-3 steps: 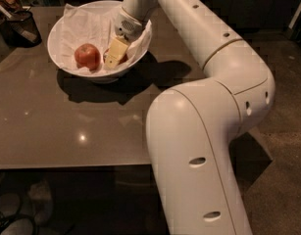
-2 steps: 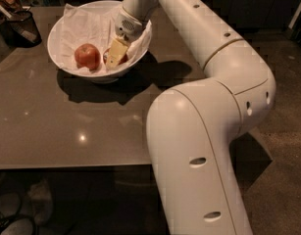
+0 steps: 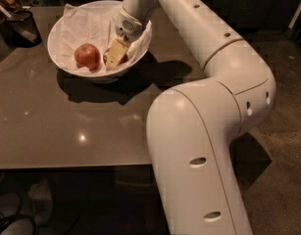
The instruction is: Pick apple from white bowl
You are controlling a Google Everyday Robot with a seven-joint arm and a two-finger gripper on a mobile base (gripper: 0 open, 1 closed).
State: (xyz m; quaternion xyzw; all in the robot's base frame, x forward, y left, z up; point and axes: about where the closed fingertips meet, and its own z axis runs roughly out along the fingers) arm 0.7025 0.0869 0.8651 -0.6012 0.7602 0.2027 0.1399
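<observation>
The white bowl (image 3: 59, 58), lined with crumpled white paper, stands at the far left of the brown table (image 3: 66, 126). A round red apple (image 3: 87, 56) lies in plain view at the bowl's front left. Just right of it, my gripper (image 3: 114, 55) reaches down into the bowl from the right rim. A sliver of a second red-orange apple (image 3: 106, 58) shows around the edges of a yellow block at the gripper's fingertips; the rest of it is hidden behind the block. I cannot see whether the gripper touches that apple.
A small black mesh cup (image 3: 22, 26) with utensils stands at the table's far left corner. My white arm (image 3: 199, 131) arches over the table's right side and hides it. The table's front edge runs along the bottom left.
</observation>
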